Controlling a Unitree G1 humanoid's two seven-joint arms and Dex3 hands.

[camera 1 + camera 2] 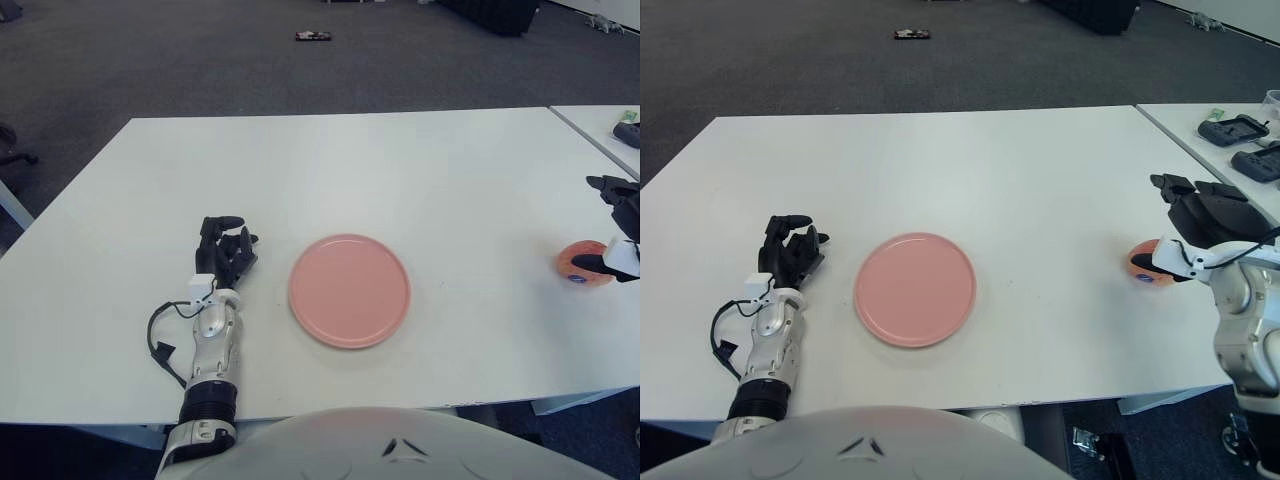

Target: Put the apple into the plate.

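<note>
A white worktop (400,170) stands on dark grey carpet (200,60). A small dark object (312,35) lies on the carpet beyond. Black devices (1240,145) sit on a neighbouring table (1200,125).

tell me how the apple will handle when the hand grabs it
The apple looks round, so it may roll on the flat table if nudged. Its skin looks smooth, perhaps slippery. The right hand shows over it, fingers spread.
</note>
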